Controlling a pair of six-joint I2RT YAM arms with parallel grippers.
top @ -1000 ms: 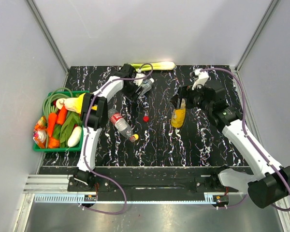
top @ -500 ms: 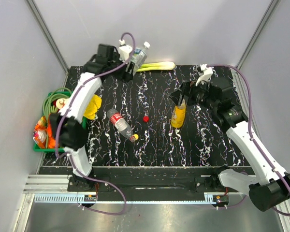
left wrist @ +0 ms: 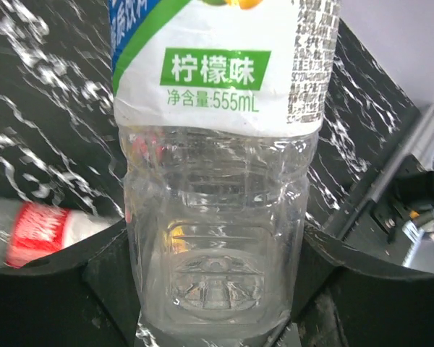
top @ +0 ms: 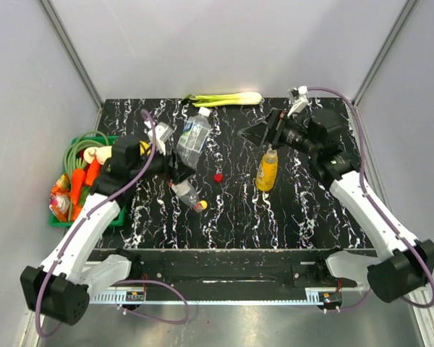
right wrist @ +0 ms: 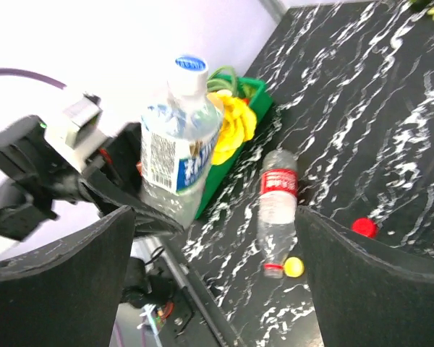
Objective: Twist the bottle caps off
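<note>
My left gripper (top: 175,165) is shut on the base of the blue-green-labelled bottle (top: 192,137) and holds it tilted above the table, white-blue cap (top: 202,112) still on. In the left wrist view the bottle (left wrist: 217,144) fills the space between my fingers (left wrist: 101,278). The red-labelled bottle (top: 181,188) lies uncapped on the table, with the yellow cap (top: 202,205) at its mouth and the red cap (top: 218,176) nearby. The yellow-orange juice bottle (top: 267,170) stands upright. My right gripper (top: 262,134) is open and empty above it, facing the held bottle (right wrist: 177,144) and its cap (right wrist: 190,63).
A green basket (top: 79,223) of toy vegetables and a green hose stands at the left edge. A leek (top: 224,98) lies along the back edge. The right wrist view also shows the red-labelled bottle (right wrist: 278,195), yellow cap (right wrist: 294,267) and red cap (right wrist: 362,227).
My left arm has swung from the back of the table toward the left middle, carrying the blue-green-labelled bottle. My right gripper has lifted off the juice bottle and turned left.
</note>
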